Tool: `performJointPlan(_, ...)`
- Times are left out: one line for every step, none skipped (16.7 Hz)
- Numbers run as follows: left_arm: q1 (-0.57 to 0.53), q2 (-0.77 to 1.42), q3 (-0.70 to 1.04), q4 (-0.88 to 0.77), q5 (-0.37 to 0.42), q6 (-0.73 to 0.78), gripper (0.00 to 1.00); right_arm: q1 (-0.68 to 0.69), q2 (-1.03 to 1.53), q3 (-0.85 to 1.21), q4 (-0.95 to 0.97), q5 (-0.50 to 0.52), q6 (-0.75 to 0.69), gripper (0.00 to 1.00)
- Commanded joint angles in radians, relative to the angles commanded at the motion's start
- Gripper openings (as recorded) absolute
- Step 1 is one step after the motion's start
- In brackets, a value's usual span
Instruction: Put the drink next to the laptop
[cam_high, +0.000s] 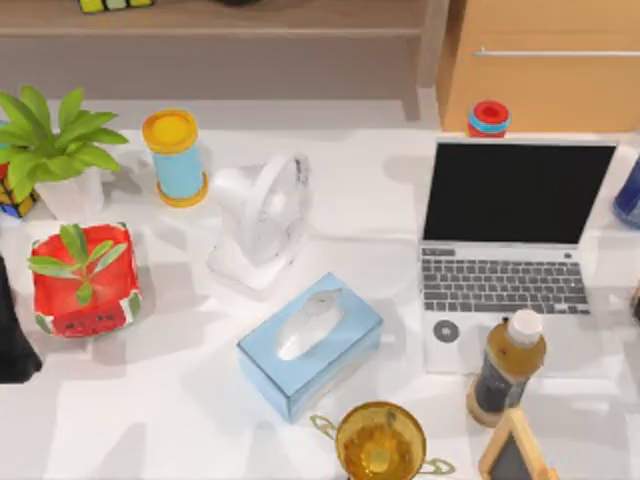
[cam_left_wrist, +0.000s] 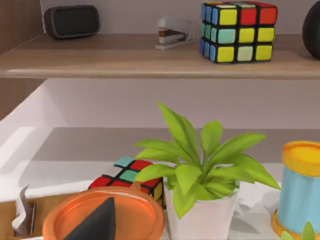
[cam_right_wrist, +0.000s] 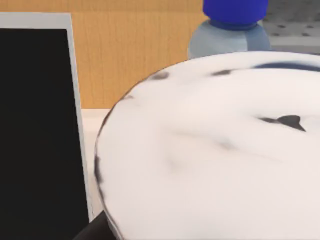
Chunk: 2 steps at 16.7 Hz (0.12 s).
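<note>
Tool states could not be told. Drink (cam_high: 507, 368) stood upright beside the laptop (cam_high: 503, 240), near the middle of its front edge; placement judged essentially complete.

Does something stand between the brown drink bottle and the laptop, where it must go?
Nothing visible does. In the top view the brown bottle stands right by the laptop, near the middle of its front edge, with no object between them. The gold cup and the small framed board stand nearer the table's front edge, not in between.
</note>
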<state>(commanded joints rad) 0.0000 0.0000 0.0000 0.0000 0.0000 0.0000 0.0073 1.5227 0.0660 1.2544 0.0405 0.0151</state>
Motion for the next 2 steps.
performJointPlan(0.0,0.0,0.0,0.0,0.0,0.0,1.0,0.0,0.0,0.0,0.0,0.0,0.0,1.0)
performJointPlan(0.0,0.0,0.0,0.0,0.0,0.0,1.0,0.0,0.0,0.0,0.0,0.0,0.0,1.0)
